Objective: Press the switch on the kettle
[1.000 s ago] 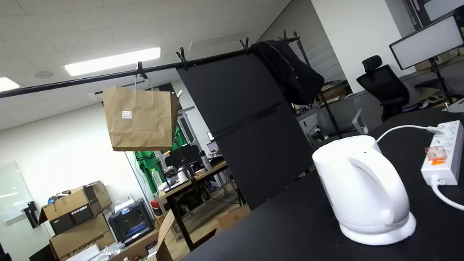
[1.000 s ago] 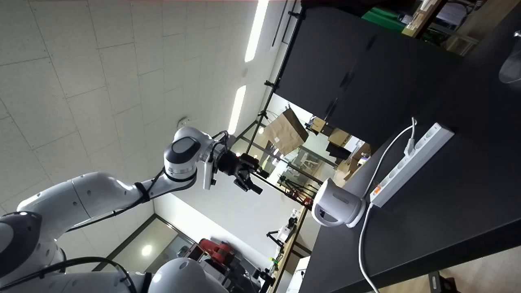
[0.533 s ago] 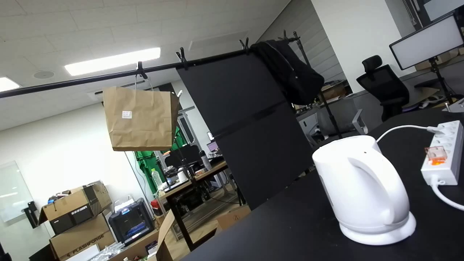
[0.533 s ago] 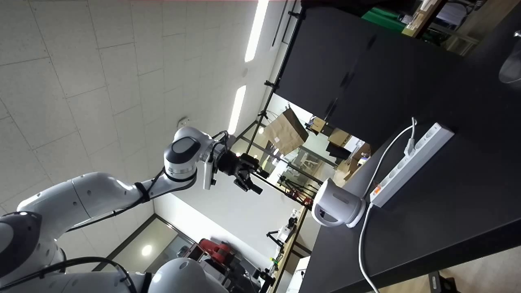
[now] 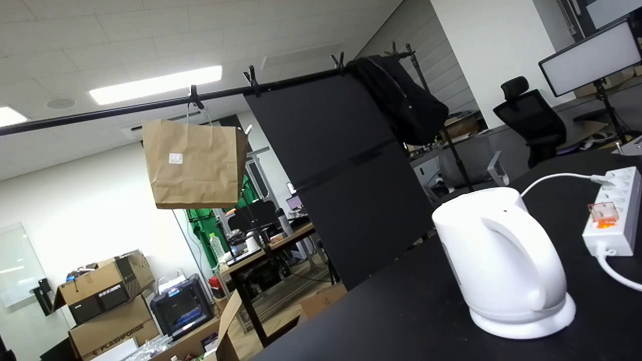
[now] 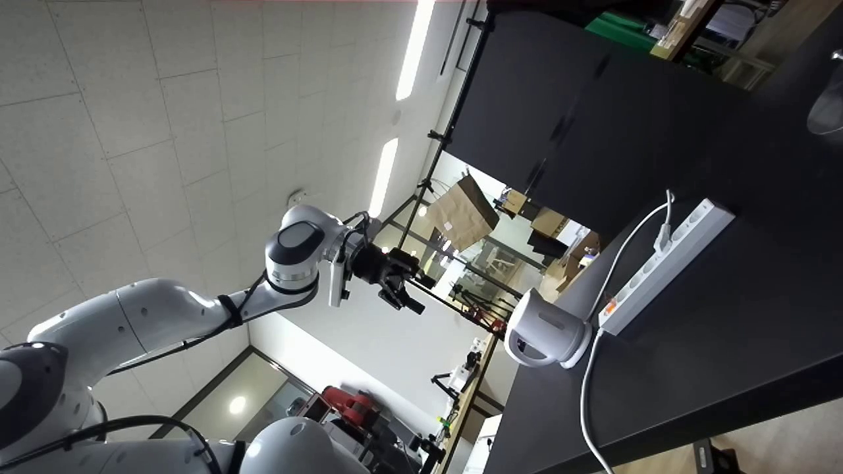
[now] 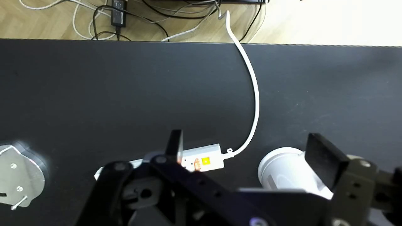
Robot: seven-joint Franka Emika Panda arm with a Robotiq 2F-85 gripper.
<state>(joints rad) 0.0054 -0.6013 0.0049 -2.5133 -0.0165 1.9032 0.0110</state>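
FREE: in an exterior view I see open air between my pincer [image 6: 421, 294] and the kettle [image 6: 543, 327] | FREE: wrist view, room over the table [image 7: 110, 94] left of the white cord [image 7: 257, 100] | BLOCK: power strip [image 7: 205, 158] near the kettle, thin cable [image 5: 567, 174] running between | BLOCK: white cord arcing to table edge; metal plate [image 7: 20, 179] far left

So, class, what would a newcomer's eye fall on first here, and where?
Likely first, the white kettle on the black table, with a white power strip beside it. Next, the white robot arm, extending from the left edge of an exterior view, its black gripper open and apart from the kettle. Then the brown paper bag, hanging from a black bar left of centre in an exterior view.
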